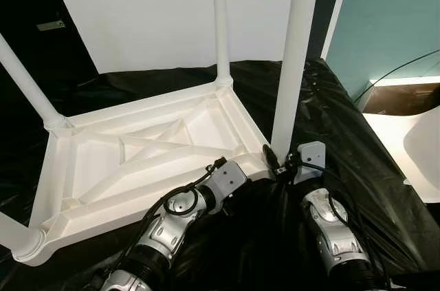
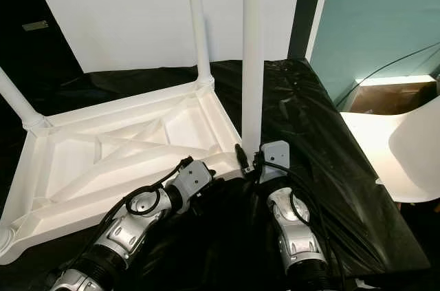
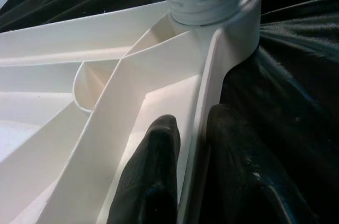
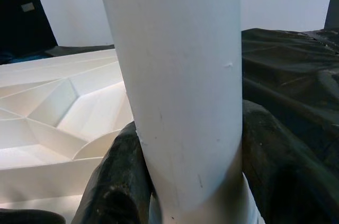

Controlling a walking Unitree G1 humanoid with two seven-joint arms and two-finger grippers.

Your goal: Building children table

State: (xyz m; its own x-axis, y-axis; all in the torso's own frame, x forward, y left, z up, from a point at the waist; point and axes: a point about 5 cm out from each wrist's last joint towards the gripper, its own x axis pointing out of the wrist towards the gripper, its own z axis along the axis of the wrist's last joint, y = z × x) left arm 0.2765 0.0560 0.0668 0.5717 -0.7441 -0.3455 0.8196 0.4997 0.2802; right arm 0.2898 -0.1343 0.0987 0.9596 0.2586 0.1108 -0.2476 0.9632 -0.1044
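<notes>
A white plastic table top (image 1: 137, 160) lies upside down on a black sheet (image 1: 344, 126). Legs stand up from its far right corner (image 1: 220, 23), its far left corner (image 1: 27, 88) and its near left corner (image 1: 14, 236). A fourth white leg (image 1: 295, 57) stands upright at the near right corner; its threaded end (image 3: 212, 1) sits in the corner socket. My right gripper (image 4: 188, 171) is shut on this leg low down, one finger (image 4: 114, 181) on each side. My left gripper (image 3: 196, 171) is shut on the table's rim (image 3: 204, 113) just beside that corner.
A large white board (image 1: 151, 16) leans behind the table. To the right a white chair (image 1: 419, 146) stands by a teal wall (image 1: 385, 16), with a brown box (image 1: 399, 95) and a dark cable nearby. The black sheet drops off at its right edge.
</notes>
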